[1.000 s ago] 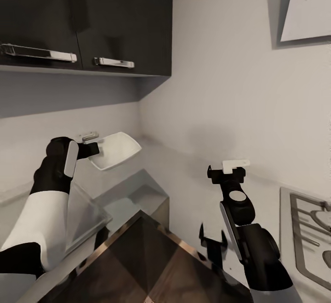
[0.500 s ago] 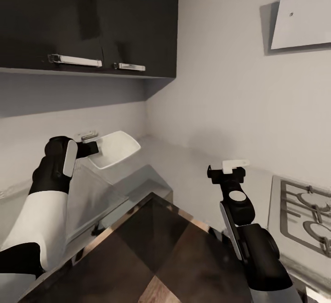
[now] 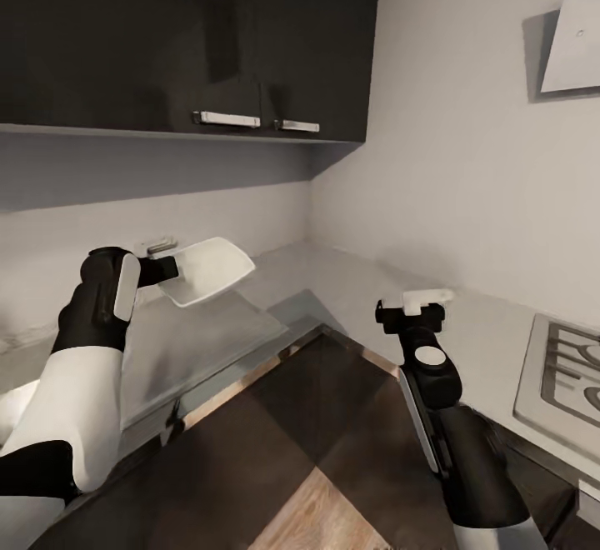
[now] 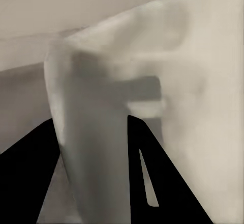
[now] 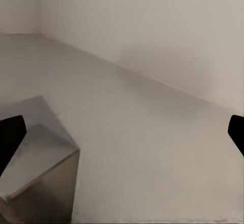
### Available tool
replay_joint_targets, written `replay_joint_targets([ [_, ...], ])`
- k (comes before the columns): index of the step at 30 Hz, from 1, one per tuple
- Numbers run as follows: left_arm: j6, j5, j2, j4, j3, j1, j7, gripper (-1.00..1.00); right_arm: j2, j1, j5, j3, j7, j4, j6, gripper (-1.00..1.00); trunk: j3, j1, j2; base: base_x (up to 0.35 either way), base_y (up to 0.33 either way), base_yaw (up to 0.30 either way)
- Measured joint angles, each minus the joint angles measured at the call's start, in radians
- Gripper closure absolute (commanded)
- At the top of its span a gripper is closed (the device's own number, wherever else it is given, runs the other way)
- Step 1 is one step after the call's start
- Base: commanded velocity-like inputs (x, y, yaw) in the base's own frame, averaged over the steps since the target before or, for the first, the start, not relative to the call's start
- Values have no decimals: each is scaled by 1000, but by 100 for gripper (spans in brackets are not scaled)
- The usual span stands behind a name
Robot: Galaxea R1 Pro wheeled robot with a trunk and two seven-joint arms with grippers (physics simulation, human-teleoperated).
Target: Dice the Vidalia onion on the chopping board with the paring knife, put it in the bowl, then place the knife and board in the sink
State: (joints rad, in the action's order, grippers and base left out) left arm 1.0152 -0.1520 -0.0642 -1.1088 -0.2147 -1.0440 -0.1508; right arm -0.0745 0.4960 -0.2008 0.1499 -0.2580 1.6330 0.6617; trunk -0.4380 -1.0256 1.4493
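Left gripper is clamped on the rim of the white bowl, holding it tilted in the air above the grey countertop; right gripper hangs empty over the corner, fingers spread wide; stove at right.

This is a home kitchen, seen in a corner where two pale walls meet. Dark wall cabinets with slim metal bar handles hang over a smooth grey bench that runs along both walls and turns at the corner, its front edge brownish. At the right end of the bench sits a gas hob with metal pan grates, and above it a pale slanted extractor hood is fixed to the wall. The floor is dark, wood-patterned tile.
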Motion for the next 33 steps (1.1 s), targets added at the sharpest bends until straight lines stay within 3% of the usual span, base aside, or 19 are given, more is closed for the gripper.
replay_joint_targets([
  [33,0,1,0,2,0,0,0,100,0,0,0,0,0,0,0,-100,0,0,0,-314,111,279],
])
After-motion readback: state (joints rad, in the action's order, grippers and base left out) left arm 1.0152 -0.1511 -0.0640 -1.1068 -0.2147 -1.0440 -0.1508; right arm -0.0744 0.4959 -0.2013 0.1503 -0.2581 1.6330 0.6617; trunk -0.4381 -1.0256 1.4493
